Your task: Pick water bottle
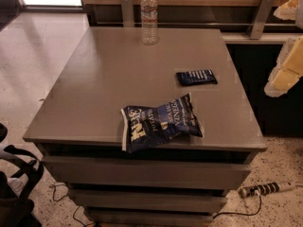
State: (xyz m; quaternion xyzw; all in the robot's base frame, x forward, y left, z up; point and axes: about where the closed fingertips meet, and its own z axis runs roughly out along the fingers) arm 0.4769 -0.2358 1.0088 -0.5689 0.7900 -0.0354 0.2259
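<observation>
The water bottle (149,17) is a slim clear plastic bottle with a white cap and a pale label band. It stands upright at the far edge of the grey table (113,89), near the middle of that edge. My gripper (284,71) shows as a pale shape at the right edge of the view, beyond the table's right side. It is well away from the bottle and touches nothing on the table.
A blue chip bag (160,122) lies near the table's front edge. A small dark blue packet (196,76) lies at the right. A wooden wall with metal posts (259,14) runs behind the table. A power strip (265,188) lies on the floor, and a black object (14,183) sits at bottom left.
</observation>
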